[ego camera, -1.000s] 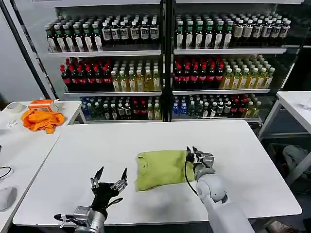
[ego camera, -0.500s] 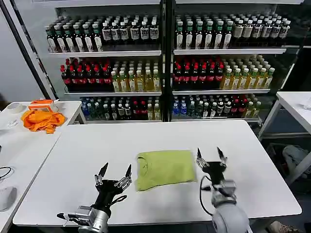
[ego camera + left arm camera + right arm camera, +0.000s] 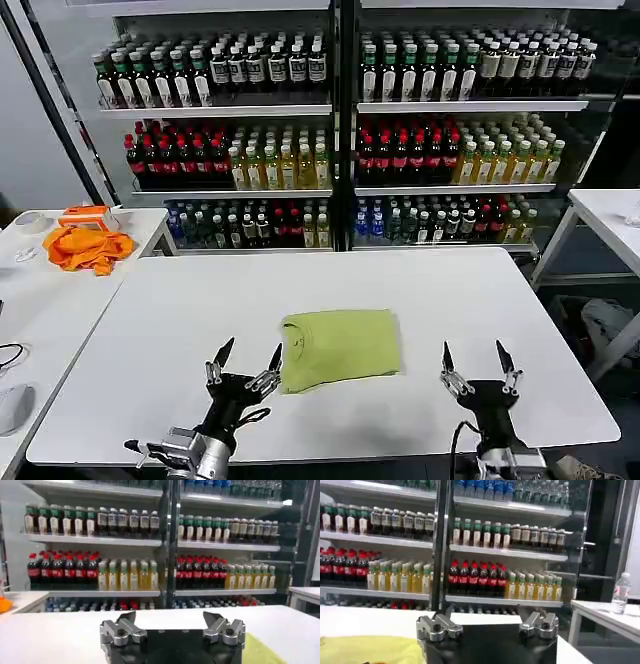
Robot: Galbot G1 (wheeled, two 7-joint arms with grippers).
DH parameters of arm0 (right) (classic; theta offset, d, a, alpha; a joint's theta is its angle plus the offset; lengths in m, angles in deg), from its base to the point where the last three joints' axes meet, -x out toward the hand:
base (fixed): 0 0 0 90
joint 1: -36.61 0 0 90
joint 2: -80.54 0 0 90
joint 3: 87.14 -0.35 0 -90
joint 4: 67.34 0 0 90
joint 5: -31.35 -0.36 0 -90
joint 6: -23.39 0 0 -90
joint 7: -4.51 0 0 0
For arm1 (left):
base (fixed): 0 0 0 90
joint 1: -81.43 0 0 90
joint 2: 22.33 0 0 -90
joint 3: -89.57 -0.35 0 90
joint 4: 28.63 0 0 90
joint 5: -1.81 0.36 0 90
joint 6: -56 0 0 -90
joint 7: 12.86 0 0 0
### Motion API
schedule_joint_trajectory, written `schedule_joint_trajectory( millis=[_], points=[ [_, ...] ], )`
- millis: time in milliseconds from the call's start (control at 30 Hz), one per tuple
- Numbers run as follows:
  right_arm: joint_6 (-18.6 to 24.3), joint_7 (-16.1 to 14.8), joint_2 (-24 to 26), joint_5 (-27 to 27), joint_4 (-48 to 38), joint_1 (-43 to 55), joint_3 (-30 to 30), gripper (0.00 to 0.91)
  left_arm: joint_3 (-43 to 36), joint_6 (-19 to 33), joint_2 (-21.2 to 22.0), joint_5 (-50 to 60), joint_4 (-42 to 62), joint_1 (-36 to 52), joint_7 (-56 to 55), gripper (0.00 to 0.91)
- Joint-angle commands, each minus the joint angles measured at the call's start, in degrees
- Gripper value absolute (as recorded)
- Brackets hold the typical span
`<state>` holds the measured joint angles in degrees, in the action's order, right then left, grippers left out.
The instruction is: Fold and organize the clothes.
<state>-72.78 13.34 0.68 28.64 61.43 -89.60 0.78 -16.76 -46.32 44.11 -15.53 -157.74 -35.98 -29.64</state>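
A white tabletop (image 3: pixel 150 330) carries a lime-green T-shirt (image 3: pixel 338 346), folded into a compact rectangle. It lies a little toward the front edge, roughly midway between the left and right edges, with its round ribbed collar at the left end of the fold.

The left gripper (image 3: pixel 243 365) hovers near the front edge, just beside the shirt's left end and not touching it. Its fingers are spread apart and hold nothing. In the left wrist view the same gripper (image 3: pixel 172 620) shows its two fingers parted, with a corner of the green T-shirt (image 3: pixel 265 652) beside it.

The right gripper (image 3: pixel 478 360) hovers near the front edge, well apart from the shirt's right end. Its fingers are also spread and empty. The right wrist view shows this gripper (image 3: pixel 488 622) with jaws parted and the T-shirt (image 3: pixel 370 650) off to one side.

Behind the table stand glass-fronted shelves of bottled drinks (image 3: pixel 330 130). An orange cloth (image 3: pixel 88 246) lies on a separate side table (image 3: pixel 40 300) at the left
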Motion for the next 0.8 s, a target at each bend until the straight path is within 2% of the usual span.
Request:
schedule_joint_trajectory(
  millis=[33, 167, 300, 800],
  points=[
    [0.6, -1.6, -0.9, 1.9, 5.2, -7.1, -3.0, 0.907, 1.9, -0.9, -0.6, 0.8, -1.5, -1.0, 2.6, 0.907],
    [0.9, -1.5, -0.6, 1.7, 5.0, -6.2, -2.3, 0.907, 2.6, -0.7, 0.0, 0.8, -2.2, -1.9, 3.1, 0.907],
    [2.0, 0.3, -1.0, 3.9, 5.6, -6.3, -1.5, 0.907, 3.1, 0.1, -0.1, 0.8, -2.7, -3.2, 3.6, 0.907],
    [3.2, -0.6, -1.2, 6.7, 8.8, -9.6, -1.0, 0.907, 3.5, 1.2, -2.3, 0.9, -3.8, -3.9, 4.6, 0.907]
  ],
)
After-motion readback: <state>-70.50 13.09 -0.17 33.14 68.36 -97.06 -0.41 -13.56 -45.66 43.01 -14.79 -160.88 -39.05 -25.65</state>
